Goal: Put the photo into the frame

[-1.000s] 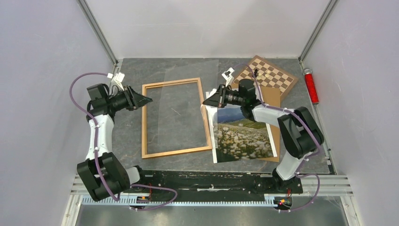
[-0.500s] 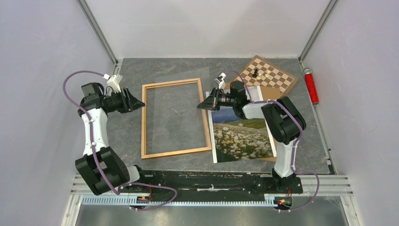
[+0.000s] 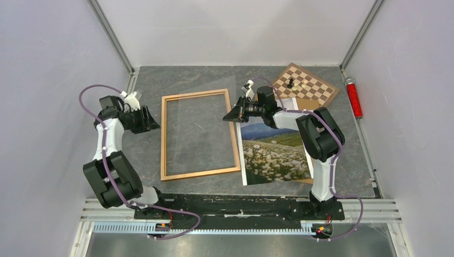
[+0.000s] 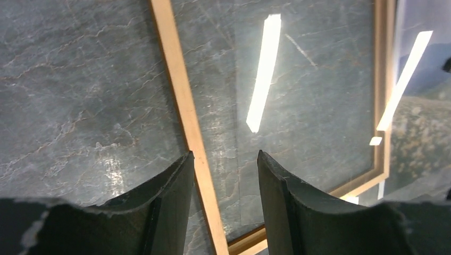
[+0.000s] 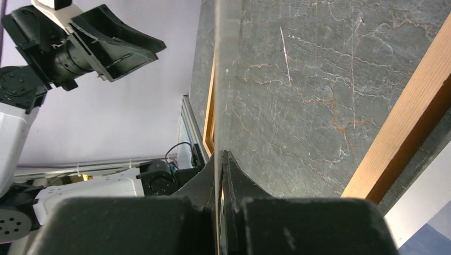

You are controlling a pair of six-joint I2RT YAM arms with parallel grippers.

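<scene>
The frame [image 3: 163,139], thin light wood, lies flat at mid-table. The photo [image 3: 273,155], mountains above a flowered meadow, lies face up just right of it, apart from both grippers. My right gripper [image 3: 229,116] hangs over the frame's far right corner, shut on the right edge of a clear sheet [image 3: 214,93] that slants above the frame. Its wrist view shows the sheet [image 5: 220,79] edge-on, running out of the closed right gripper [image 5: 220,154] beside the frame rail [image 5: 404,122]. My left gripper [image 3: 152,120] hovers just left of the frame, open and empty. From its wrist the left gripper [image 4: 226,156] straddles the frame's left rail [image 4: 181,101] from above.
A chessboard [image 3: 316,92] with a few pieces [image 3: 290,83] sits at the far right. A brown backing board [image 3: 309,110] lies partly under the photo. A red cylinder [image 3: 353,97] lies along the right wall. Walls enclose three sides.
The left gripper has drawn back leftward from the frame's left rail and opened slightly. The right gripper has carried the clear sheet a little further left, its arm folding in.
</scene>
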